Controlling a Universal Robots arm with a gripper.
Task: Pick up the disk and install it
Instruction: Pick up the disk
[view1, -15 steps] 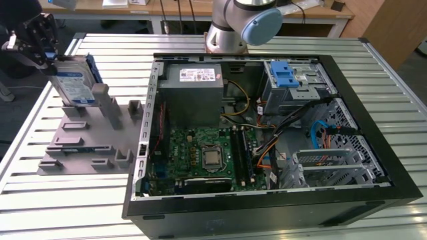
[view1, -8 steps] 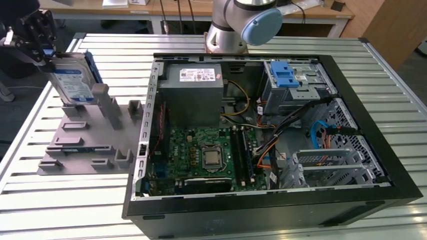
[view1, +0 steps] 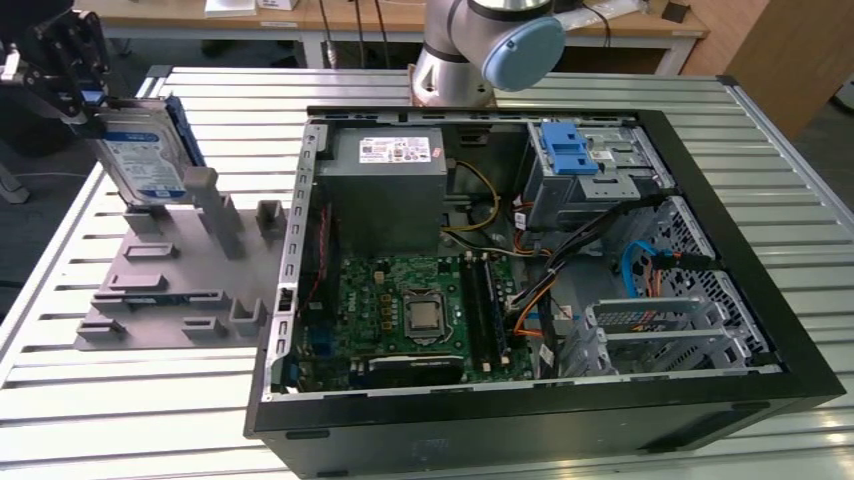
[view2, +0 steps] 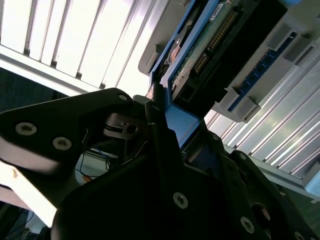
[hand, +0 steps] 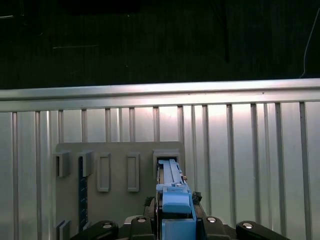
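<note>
Flanking the open black computer case (view1: 534, 415) on the ribbed metal tabletop (view1: 134, 420), a grey plastic fixture plate with posts and slots (view1: 160, 290) lies at the exterior view's left. Above it the black end effector (view1: 91, 100) is clenched on the flat silver disk (view1: 140, 160) in its blue plastic carrier, held upright beside a tall grey post (view1: 203, 205). Case contents: grey power-supply box (view1: 387, 190), green motherboard (view1: 407, 310), metal drive bay with blue latch (view1: 577, 160), loose cables.

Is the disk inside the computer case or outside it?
Outside: the disk stands on edge over the grey holder, beside the case, in the tool.
</note>
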